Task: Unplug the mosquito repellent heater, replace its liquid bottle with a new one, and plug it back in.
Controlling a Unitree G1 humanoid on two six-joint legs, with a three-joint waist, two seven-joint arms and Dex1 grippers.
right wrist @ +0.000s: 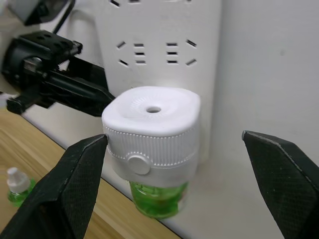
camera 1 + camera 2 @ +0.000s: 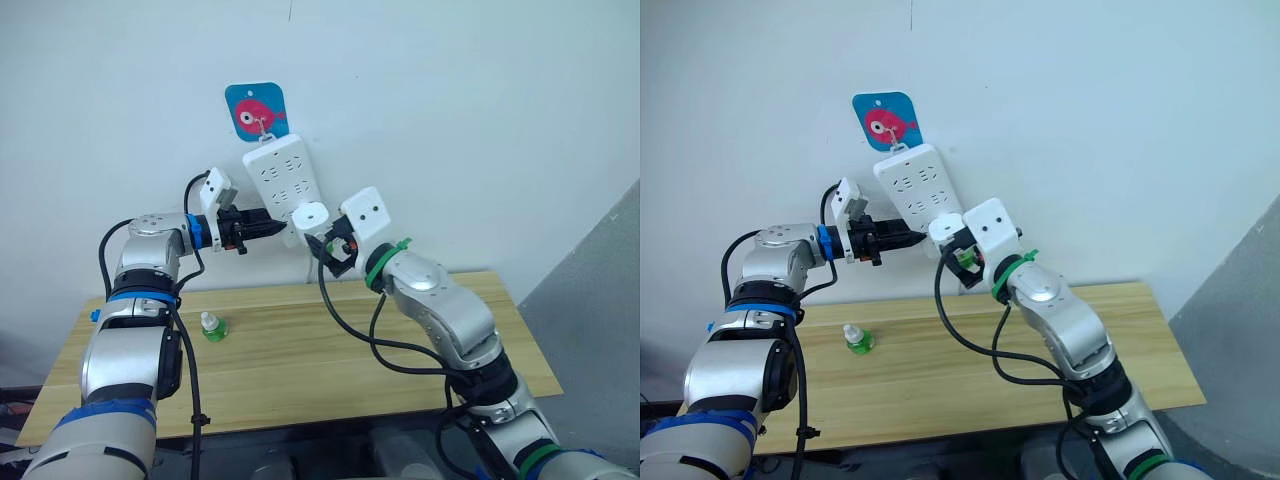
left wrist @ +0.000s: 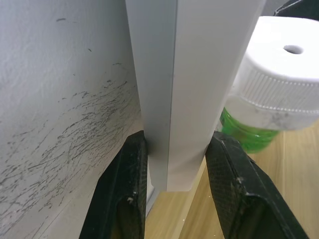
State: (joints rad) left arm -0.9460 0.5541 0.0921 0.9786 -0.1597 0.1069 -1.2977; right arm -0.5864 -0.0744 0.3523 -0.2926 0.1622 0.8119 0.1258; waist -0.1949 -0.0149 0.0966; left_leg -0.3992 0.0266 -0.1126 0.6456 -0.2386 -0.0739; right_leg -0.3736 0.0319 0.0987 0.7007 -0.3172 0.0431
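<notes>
Now the mosquito repellent heater (image 1: 152, 130) sits between the released right gripper (image 1: 174, 184) fingers, untouched.

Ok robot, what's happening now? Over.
Left gripper jaws clamping the power strip. Right gripper open around the heater, still plugged in. Nothing blocking.

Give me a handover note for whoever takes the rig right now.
Left gripper: shut on the power strip, steadying its lower end against the wall.
Right gripper: open, fingers either side of the mosquito repellent heater, not touching.
Heater sits plugged into the strip, green liquid bottle screwed in beneath.
Spare bottle stands on the wooden table.
Done: nothing.
Left: unplug, swap bottles, replug.
</notes>
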